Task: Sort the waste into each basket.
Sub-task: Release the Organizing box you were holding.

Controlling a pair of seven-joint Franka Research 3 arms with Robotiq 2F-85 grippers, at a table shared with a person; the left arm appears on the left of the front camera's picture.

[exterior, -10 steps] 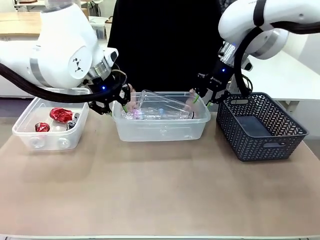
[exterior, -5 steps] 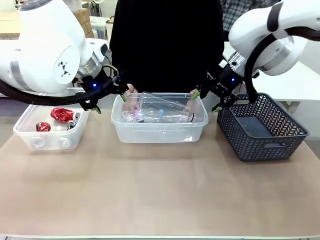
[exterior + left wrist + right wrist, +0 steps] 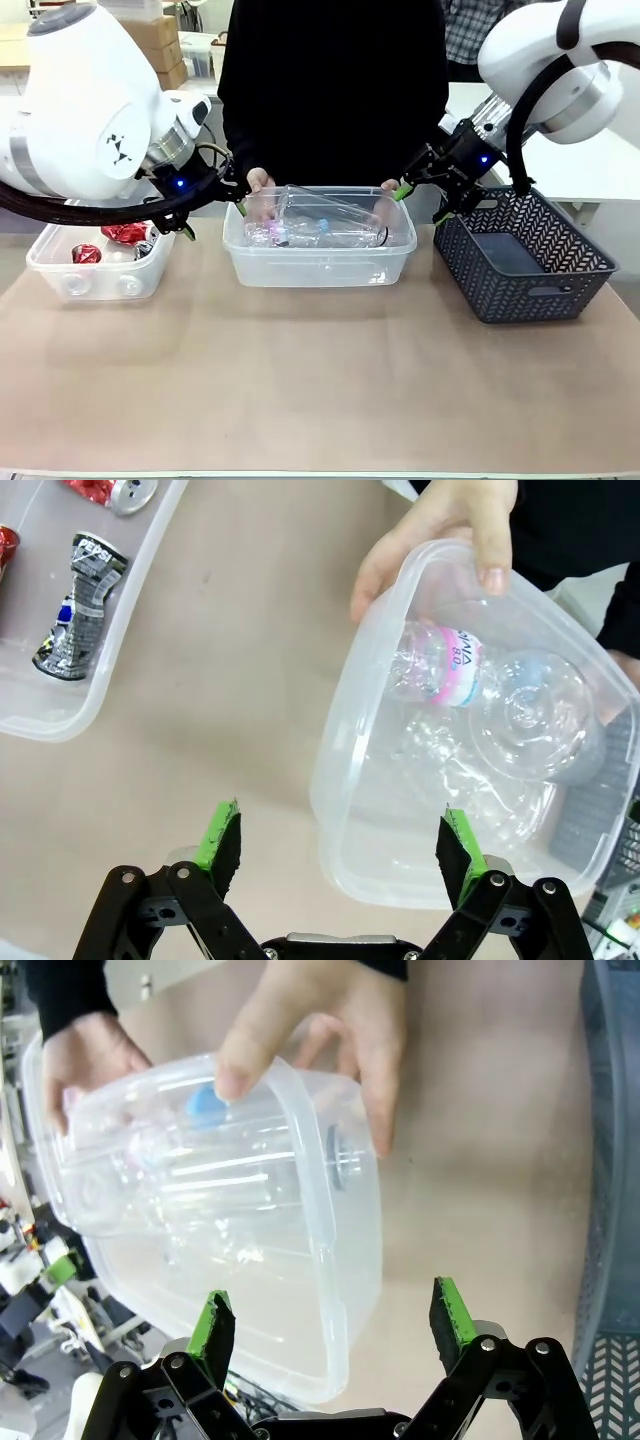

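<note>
- The middle clear tub point(image 3: 320, 258) sits at the centre of the front view, directly between the two claws, its long axis running left to right across the frame; each claw faces one short end.
- The left gripper point(image 3: 215, 205) hovers just beside the tub's left end, fingers spread wide and holding nothing. In its wrist view the tub wall point(image 3: 345, 780) lies ahead, toward the right of the frame.
- The right gripper point(image 3: 420, 200) hangs just off the tub's right end, jaws likewise spread and empty; its wrist view shows the tub rim point(image 3: 345, 1250) ahead of it, left of centre.
- The person's two hands are nearer than either claw: one hand point(image 3: 259, 184) grips the far left rim, the other hand point(image 3: 389, 188) the far right rim.
- Inside the tub lie clear plastic bottles point(image 3: 470, 685) with pink labels, lying on their sides; a blue cap point(image 3: 207, 1108) shows.
- The left clear tub point(image 3: 95, 275), at the left of the frame, holds crushed red cans point(image 3: 124, 233) and a black-silver can point(image 3: 75, 630).
- The dark grey lattice basket point(image 3: 520, 255) at right looks empty.
- Sorting appears finished or nearly so.
</note>
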